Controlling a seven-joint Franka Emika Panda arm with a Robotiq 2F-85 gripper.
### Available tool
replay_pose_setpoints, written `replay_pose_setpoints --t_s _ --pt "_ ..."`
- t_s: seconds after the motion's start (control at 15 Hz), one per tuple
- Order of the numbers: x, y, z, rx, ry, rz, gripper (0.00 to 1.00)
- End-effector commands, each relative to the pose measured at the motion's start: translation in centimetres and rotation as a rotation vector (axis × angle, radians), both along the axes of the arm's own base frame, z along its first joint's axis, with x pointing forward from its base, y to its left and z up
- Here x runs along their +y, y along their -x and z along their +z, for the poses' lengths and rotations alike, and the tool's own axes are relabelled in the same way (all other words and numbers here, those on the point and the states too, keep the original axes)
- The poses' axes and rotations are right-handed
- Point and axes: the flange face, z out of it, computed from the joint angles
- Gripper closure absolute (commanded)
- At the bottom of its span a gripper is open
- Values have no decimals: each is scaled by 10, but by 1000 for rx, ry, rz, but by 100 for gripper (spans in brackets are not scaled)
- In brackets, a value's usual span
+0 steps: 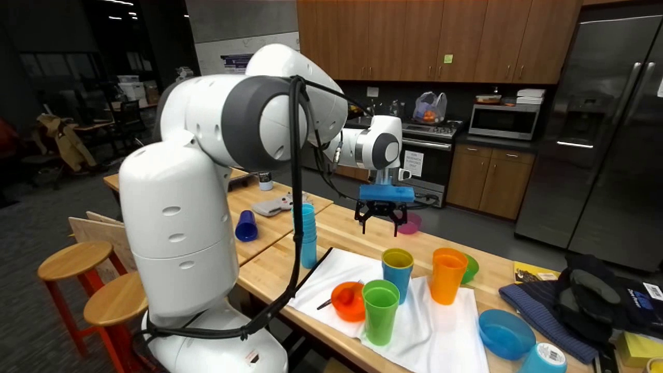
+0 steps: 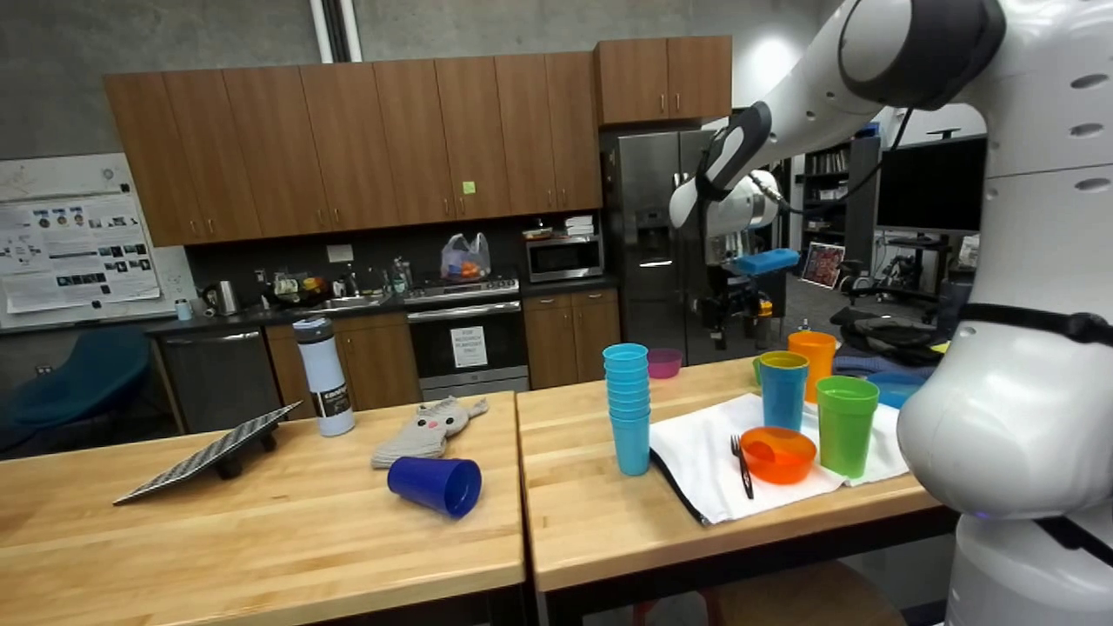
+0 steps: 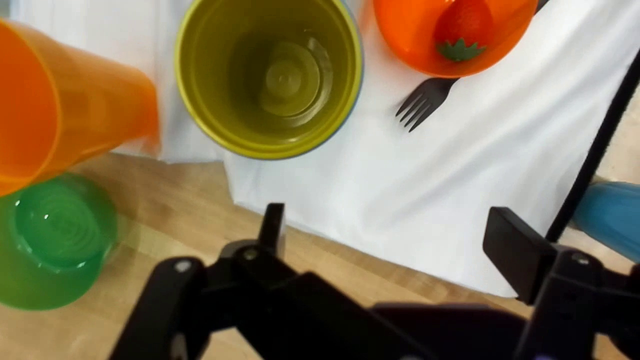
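Note:
My gripper (image 1: pixel 379 231) is open and empty, raised above the table. Its fingers also show wide apart in the wrist view (image 3: pixel 390 240), over the edge of a white cloth (image 3: pixel 400 185). Nearest below is a blue cup with a yellow inside (image 3: pixel 270 85), upright on the cloth. An orange cup (image 1: pixel 447 280) and a green cup (image 1: pixel 379 316) stand on the cloth. An orange bowl (image 2: pixel 787 474) holds a red fruit with a green leafy top (image 3: pixel 465 25). A black fork (image 3: pixel 425 102) lies by the bowl. A green bowl (image 3: pixel 50 250) is beside the orange cup.
A tall stack of light blue cups (image 2: pixel 629 417) stands at the cloth's edge. A pink bowl (image 1: pixel 412 224) is behind the gripper. A dark blue cup (image 2: pixel 435 485) lies on its side near a grey toy (image 2: pixel 426 430). A blue bowl (image 1: pixel 505 334) and dark clothing (image 1: pixel 580 300) lie farther along.

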Motion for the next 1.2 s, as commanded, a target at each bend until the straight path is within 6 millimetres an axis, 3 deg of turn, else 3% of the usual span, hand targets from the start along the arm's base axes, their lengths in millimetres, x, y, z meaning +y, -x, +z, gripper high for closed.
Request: replay_pose_setpoints --t_s 0.0,0.4,0.67,1.0,1.07,1.13 --pt "-8 -10 -6 110 27 -128 0" --pt "-25 10 24 161 91 -264 0" --pt "-21 30 43 176 181 -266 0" --pt "-13 49 36 170 244 -231 0" --pt "-16 35 37 184 226 -245 0" --pt "-14 39 34 189 229 -239 0"
